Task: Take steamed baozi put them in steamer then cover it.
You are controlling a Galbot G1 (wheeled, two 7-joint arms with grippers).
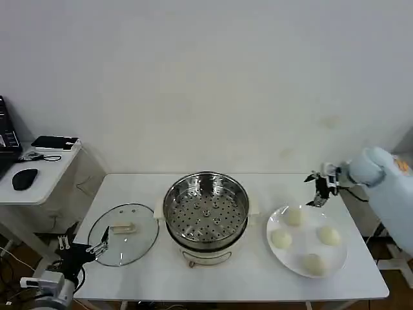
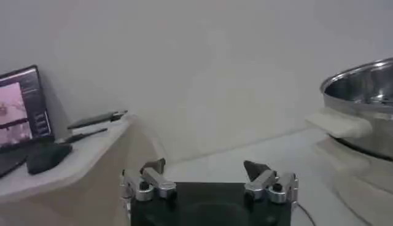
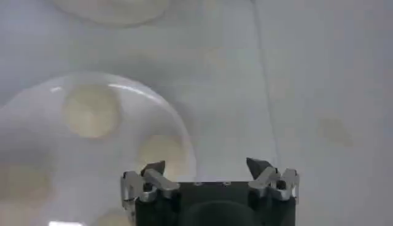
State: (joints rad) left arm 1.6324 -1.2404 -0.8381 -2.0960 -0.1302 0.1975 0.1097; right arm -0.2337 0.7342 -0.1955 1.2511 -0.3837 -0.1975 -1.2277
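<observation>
On the white table (image 1: pixel 226 274), the round shiny stainless-steel steamer (image 1: pixel 206 208) stands uncovered, its perforated tray bare. Left of it lies the clear glass cover (image 1: pixel 123 234); the left gripper (image 1: pixel 82 248) waits beside it, jaws apart. Right of the steamer, four cream-white steamed baozi (image 1: pixel 293 216) sit on a flat white plate (image 1: pixel 338 258); the right gripper (image 1: pixel 321 191) hovers behind, open
</observation>
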